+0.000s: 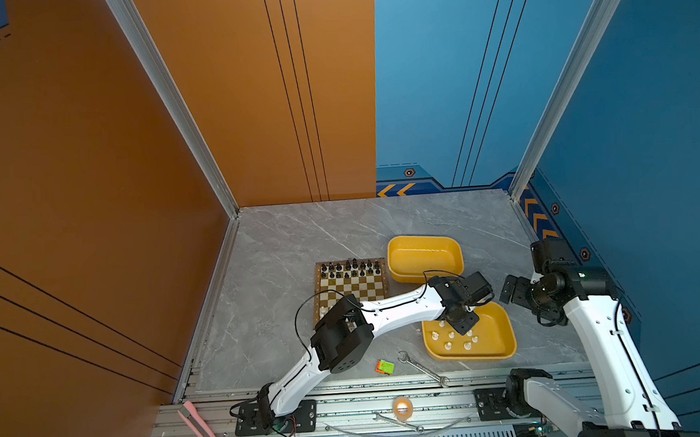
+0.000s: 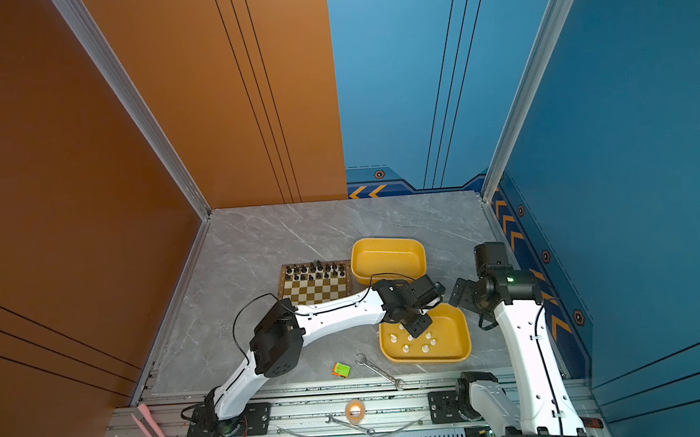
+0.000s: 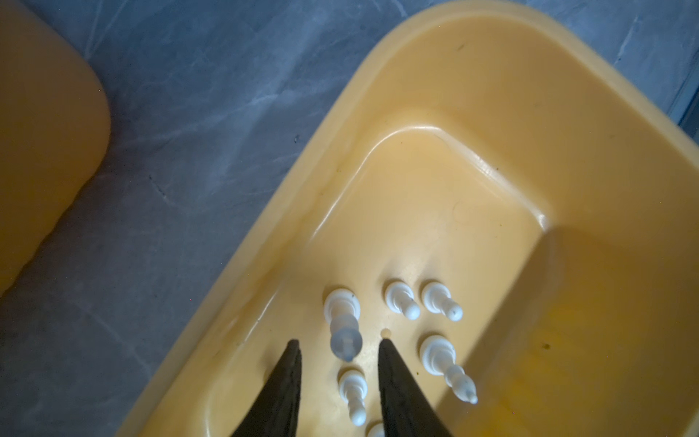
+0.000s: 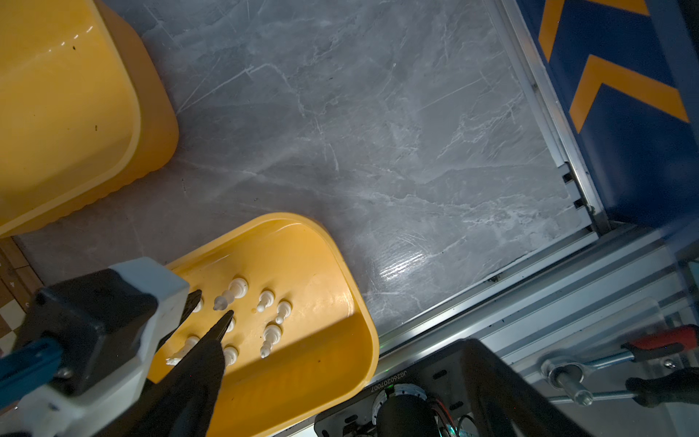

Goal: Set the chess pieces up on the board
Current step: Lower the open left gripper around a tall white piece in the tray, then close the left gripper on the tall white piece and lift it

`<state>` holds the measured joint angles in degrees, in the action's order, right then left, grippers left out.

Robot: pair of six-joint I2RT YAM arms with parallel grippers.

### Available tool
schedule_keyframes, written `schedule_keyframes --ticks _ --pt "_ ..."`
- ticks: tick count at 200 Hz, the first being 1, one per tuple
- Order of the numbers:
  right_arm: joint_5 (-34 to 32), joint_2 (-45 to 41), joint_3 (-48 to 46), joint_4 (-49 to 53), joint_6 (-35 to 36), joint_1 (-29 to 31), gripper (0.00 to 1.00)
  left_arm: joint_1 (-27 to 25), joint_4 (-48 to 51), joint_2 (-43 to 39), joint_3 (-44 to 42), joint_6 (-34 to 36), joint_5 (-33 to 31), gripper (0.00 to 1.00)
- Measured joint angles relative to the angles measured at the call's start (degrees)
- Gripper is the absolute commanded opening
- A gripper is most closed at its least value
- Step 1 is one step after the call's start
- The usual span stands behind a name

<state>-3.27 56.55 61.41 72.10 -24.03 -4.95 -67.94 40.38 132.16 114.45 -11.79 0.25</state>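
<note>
Left wrist, white chess piece upright between parted jaws

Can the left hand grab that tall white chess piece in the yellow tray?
Probably yes: the left hand hangs open over the yellow tray, a finger each side of the tall white piece, nothing blocking.

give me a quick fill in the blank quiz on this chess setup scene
1. The far-row pieces on the board are ___.
2. The tray pieces in the near tray are all ___.
3. The ___ tool hangs in that tray, straddling a tall piece.
4. The near tray and the far tray are both ___.
Answers: black, white, left, yellow.
</note>
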Motion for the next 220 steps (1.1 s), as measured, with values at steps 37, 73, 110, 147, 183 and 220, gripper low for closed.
schedule_keyframes --ticks 37,73,110,147,183,220 --pt "0.0 0.0 0.0 0.0 0.0 0.0 1.00 0.0 0.0 0.4 0.0 0.0 0.1 0.32" --pt "0.0 0.0 0.0 0.0 0.0 0.0 1.00 0.0 0.2 1.2 0.0 0.0 0.3 0.32" --pt "0.0 0.0 0.0 0.0 0.0 0.0 1.00 0.0 0.2 1.7 0.0 0.0 0.3 0.32" --pt "0.0 0.0 0.0 0.0 0.0 0.0 1.00 0.0 0.2 1.8 0.0 0.0 0.3 0.31" --pt "0.0 0.0 0.0 0.0 0.0 0.0 1.00 0.0 0.2 1.9 0.3 0.0 0.3 0.25" --pt "0.0 0.3 0.0 0.0 0.0 0.0 1.00 0.0 0.2 2.0 0.7 0.1 0.5 0.16"
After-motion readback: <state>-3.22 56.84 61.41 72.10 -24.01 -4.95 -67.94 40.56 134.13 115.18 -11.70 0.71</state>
